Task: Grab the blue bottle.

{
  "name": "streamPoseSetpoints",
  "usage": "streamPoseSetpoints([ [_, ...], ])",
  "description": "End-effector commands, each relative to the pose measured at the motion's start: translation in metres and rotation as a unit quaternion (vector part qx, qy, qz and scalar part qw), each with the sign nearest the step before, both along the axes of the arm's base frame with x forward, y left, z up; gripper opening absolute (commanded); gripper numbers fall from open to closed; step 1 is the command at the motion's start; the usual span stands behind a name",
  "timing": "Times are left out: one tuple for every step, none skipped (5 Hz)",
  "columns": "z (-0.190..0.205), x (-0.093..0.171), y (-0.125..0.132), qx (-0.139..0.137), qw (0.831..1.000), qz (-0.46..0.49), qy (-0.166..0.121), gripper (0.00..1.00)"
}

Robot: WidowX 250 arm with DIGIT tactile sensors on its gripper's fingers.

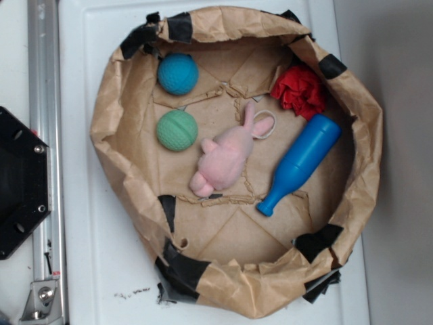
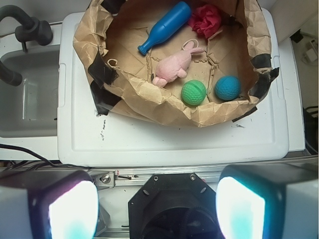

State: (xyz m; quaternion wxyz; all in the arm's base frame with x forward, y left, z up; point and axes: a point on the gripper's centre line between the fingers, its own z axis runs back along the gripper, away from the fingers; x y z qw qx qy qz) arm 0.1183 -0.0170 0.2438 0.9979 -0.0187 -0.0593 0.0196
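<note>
The blue bottle lies on its side at the right of the brown paper basin, neck pointing toward the lower left. In the wrist view the blue bottle lies at the far top of the basin. My gripper is open and empty, its two fingers wide apart at the bottom of the wrist view, high above the robot's black base and far from the bottle. The gripper does not show in the exterior view.
In the basin lie a pink plush, a green ball, a teal-blue ball and a red crumpled cloth. The basin stands on a white board. The black robot base and a metal rail are at left.
</note>
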Motion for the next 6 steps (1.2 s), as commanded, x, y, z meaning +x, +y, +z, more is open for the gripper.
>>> streamPoseSetpoints([
  [0.0,0.0,0.0,0.0,1.0,0.0,0.0,1.0],
  [-0.03,0.029,0.01,-0.055,0.998,0.024,0.001,1.0],
  [-0.059,0.07,0.028,-0.07,0.992,0.09,-0.059,1.0],
  [-0.083,0.119,0.05,-0.075,0.983,0.133,-0.101,1.0],
  [-0.103,0.168,0.064,-0.063,0.969,0.171,-0.165,1.0],
  [-0.132,0.196,0.065,-0.048,0.965,0.186,-0.176,1.0],
])
